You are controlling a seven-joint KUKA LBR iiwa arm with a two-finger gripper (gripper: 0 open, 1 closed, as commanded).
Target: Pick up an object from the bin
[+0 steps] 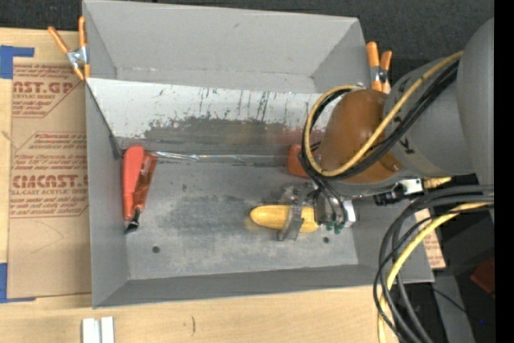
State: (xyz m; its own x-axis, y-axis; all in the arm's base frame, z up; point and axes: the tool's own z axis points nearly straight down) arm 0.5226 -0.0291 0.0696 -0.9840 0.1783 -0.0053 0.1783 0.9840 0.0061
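The arm's orange-covered wrist (353,136) hangs over the right side of the bin (217,52); the jaws sit at the right end of a yellow banana-shaped thing (269,215) on the bin floor, front right; its long axis runs left-right, pointing leftward away from them; whether they are apart or clamped cannot be told.

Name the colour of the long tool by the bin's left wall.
The tool is orange-red, seen best in the camera view.
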